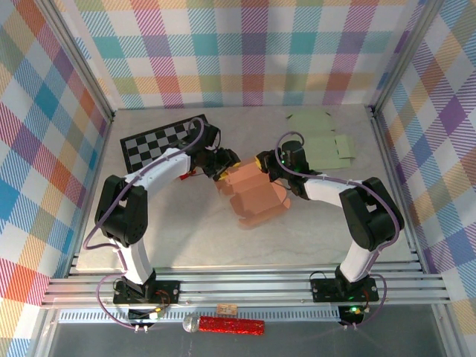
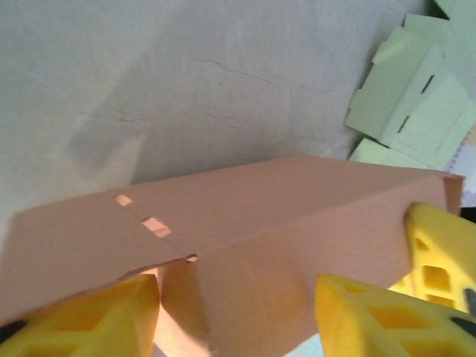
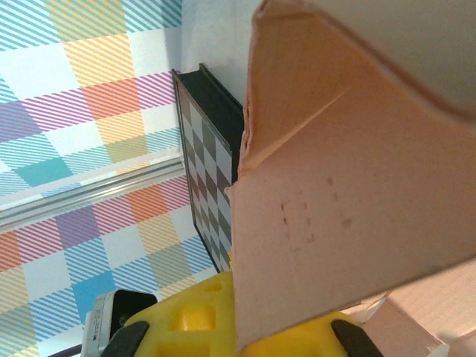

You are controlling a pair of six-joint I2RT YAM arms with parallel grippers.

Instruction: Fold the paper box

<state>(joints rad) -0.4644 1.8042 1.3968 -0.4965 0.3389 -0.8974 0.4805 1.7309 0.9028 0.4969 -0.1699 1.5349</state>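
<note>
The paper box (image 1: pixel 256 197), a salmon-coloured card partly folded, is lying near the middle of the table (image 1: pixel 193 245), between the two grippers. The table top is showing a pale, stone-like surface with faint grey veins, and it is sitting inside a booth whose walls (image 1: pixel 245 52) are carrying a pastel plaid print, held by aluminium posts and rails (image 1: pixel 245 286).

The left gripper (image 1: pixel 223 165) is reaching in from the left and meeting the box at its far left end. In the left wrist view its yellow fingers (image 2: pixel 82 320) are standing apart with a folded wall of the box between them; whether they are squeezing it cannot be told. The right gripper (image 1: pixel 266 167) is coming in from the right, and in the right wrist view its fingers (image 3: pixel 186 323) are pinching together on an edge of a box panel that is rising up and away from them.

A black-and-white checkerboard (image 1: pixel 160 141) is lying flat at the back left of the table, just behind the left arm. Several pale green flat box blanks (image 1: pixel 323 145) are lying at the back right, well apart from the salmon box. In front of the table, below the rails, a red glittery stick (image 1: pixel 230 326) is resting on a grey ledge.
</note>
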